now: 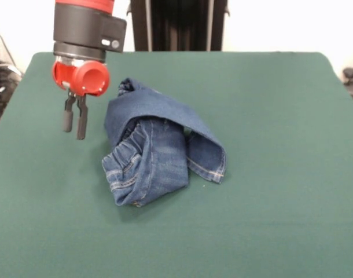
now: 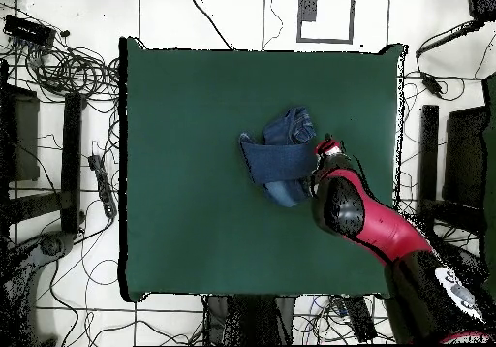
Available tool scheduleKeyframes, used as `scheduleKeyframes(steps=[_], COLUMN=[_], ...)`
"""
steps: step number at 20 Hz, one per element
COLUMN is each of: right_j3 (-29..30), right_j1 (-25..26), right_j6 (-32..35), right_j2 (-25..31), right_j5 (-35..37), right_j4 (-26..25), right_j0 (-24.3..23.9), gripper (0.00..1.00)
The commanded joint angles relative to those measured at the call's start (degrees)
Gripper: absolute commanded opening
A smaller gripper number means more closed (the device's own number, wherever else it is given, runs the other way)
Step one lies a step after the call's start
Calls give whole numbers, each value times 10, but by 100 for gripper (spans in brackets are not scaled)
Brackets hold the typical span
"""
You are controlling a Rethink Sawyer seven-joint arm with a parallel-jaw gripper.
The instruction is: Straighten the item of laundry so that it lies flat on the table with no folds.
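Bunched jeans (image 1: 156,145) sit mid-table (image 1: 269,231); the gripper (image 1: 75,128) hangs beside them, nearly closed and empty, so a grab may catch several layers.

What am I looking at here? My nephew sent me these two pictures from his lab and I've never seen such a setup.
It is a robot arm at a table covered in dark green cloth. One picture faces the robot from across the table; the other looks straight down from above, where the red and black arm reaches in from the lower right. On the cloth lies a crumpled pair of blue jeans, folded over itself. The arm ends in a gripper with two thin black fingers, nearly together. It hangs beside the jeans and holds nothing.
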Motion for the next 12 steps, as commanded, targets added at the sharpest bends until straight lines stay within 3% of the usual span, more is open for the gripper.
scheduleKeyframes(steps=[1,6,12], right_j3=[59,75,62], right_j1=[3,-11,20], right_j6=[137,144,148], right_j2=[96,113,120], right_j5=[-50,-56,-94], right_j4=[-3,5,8], right_j0=[8,2,8], gripper=[100,100,100])
